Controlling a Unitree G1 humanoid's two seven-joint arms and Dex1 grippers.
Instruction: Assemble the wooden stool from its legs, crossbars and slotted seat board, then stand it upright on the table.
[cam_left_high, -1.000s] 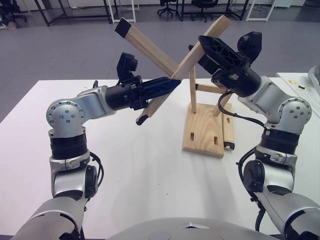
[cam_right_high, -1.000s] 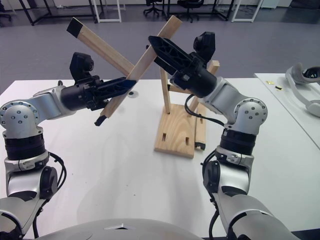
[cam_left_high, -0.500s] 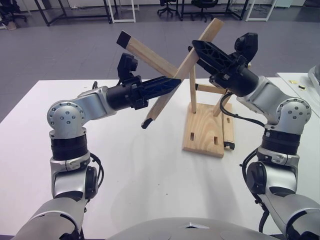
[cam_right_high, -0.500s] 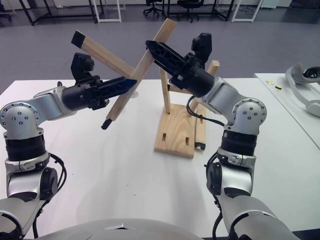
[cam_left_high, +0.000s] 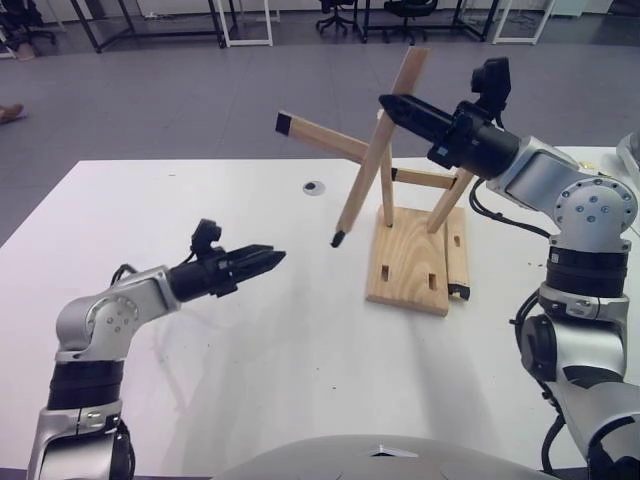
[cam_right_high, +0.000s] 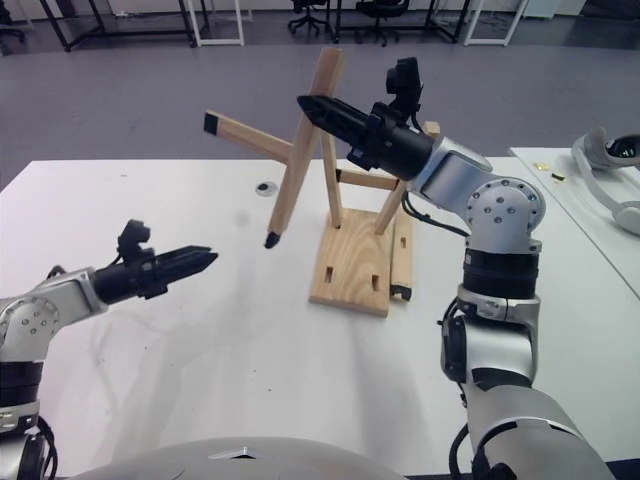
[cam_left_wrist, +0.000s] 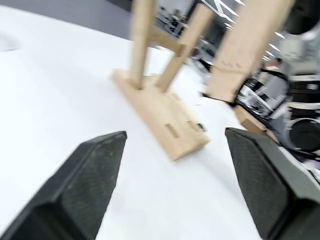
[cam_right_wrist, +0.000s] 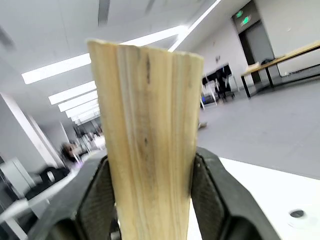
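Gripping leg (cam_left_high: 358, 185) aloft, right claw (cam_left_high: 396, 104)

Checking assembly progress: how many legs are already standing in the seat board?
2. One upright leg at the left of the seat board, one tilted leg to its right, a crossbar joining them. The held leg in the right claw may hide more.

Room was evenly bright under overhead lighting, white table (cam_left_high: 300, 330) lit flat with soft, faint shadows across the lower middle of the frame, ceiling light strips (cam_right_wrist: 60, 69) glared behind the pale-lit wooden leg (cam_right_wrist: 150, 140).
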